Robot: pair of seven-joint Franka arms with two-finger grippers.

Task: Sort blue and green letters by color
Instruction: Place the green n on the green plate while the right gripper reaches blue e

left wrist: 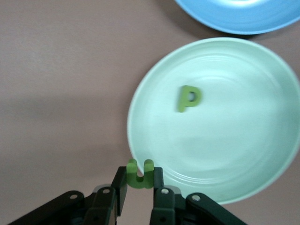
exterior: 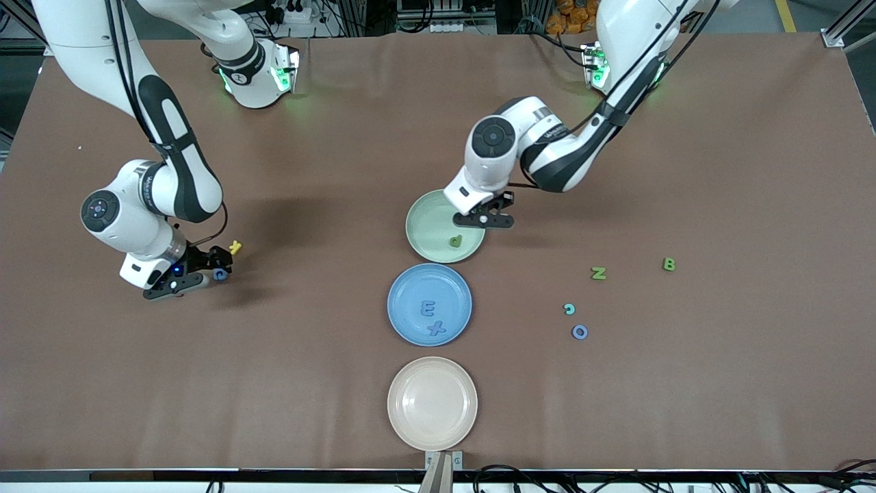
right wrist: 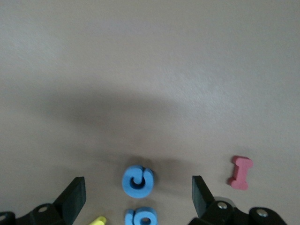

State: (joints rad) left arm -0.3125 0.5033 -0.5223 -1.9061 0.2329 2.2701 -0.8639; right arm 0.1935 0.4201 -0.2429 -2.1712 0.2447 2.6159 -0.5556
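left gripper (left wrist: 138,187), clamped on a green u (left wrist: 139,174), hangs over the green plate (exterior: 426,229) rim at about 3 o'clock in the front view; a green letter (exterior: 456,240) lies in that plate. blue e (exterior: 427,309) and x (exterior: 436,329) rest on the blue plate (exterior: 404,287). right gripper (right wrist: 138,197), jaws wide, straddles two blue letters (right wrist: 138,180) on the table (exterior: 684,383), beside a yellow piece (exterior: 235,248).

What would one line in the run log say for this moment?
left gripper: shut on green letter, over green plate rim | right gripper: open over blue letter | blue plate: two blue letters
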